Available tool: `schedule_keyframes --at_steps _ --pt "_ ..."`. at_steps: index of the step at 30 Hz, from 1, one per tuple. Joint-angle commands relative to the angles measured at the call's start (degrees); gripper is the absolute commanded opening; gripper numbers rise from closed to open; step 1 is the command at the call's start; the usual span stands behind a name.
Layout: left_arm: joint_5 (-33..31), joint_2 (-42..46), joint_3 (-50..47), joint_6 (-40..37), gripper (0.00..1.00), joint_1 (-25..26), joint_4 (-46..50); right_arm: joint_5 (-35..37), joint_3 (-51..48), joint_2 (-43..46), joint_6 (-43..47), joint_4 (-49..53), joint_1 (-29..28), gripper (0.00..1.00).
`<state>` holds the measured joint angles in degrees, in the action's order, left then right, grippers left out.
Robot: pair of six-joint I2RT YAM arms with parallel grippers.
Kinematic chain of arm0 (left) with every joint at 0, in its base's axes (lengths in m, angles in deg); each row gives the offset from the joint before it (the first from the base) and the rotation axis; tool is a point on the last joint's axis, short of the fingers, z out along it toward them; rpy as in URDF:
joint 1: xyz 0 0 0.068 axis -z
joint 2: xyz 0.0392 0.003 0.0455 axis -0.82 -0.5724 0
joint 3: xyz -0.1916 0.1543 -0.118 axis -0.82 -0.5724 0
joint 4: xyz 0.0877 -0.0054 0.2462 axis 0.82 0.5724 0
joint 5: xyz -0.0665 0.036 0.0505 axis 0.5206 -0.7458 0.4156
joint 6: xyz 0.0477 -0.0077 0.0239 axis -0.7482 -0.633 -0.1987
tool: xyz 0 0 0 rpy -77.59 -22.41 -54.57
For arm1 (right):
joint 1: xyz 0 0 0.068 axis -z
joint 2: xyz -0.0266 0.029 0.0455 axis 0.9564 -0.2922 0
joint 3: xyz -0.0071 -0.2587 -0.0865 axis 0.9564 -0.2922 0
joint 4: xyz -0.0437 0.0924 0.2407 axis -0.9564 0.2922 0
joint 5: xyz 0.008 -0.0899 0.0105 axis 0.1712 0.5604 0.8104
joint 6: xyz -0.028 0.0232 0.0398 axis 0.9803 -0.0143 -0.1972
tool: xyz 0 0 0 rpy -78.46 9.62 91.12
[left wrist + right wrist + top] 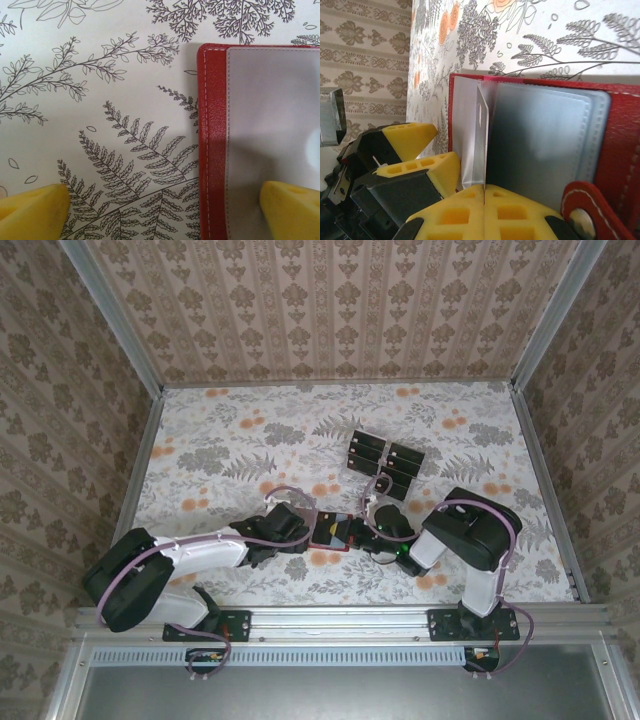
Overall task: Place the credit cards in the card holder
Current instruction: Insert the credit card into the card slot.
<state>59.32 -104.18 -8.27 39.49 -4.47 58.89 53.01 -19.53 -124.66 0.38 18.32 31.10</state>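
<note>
Right gripper (484, 192) is clenched on a black card held at the open red wallet (621, 150). Left gripper (160, 215) is released, spread wide, with one fingertip (290, 210) over the wallet's edge and the other over the bare table (100, 65). From above, the wallet lies between both grippers; black cards (385, 465) lie at its 1 o'clock, apart

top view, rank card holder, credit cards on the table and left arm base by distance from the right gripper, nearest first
1. card holder, right at the right gripper, on its left
2. credit cards, beyond it, toward the back
3. left arm base, near edge, far left
</note>
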Motion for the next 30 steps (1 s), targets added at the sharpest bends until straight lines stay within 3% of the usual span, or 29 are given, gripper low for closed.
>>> schedule_keyframes --at_steps 1,30 --pt "-0.93 -0.51 -1.40 0.64 1.00 0.19 2.52 4.06 -1.59 2.27 -0.29 3.57 -0.36 0.00" --pt "-0.99 -0.54 -1.22 0.57 1.00 0.17 2.54 3.29 1.81 1.74 0.07 8.12 -1.53 0.00"
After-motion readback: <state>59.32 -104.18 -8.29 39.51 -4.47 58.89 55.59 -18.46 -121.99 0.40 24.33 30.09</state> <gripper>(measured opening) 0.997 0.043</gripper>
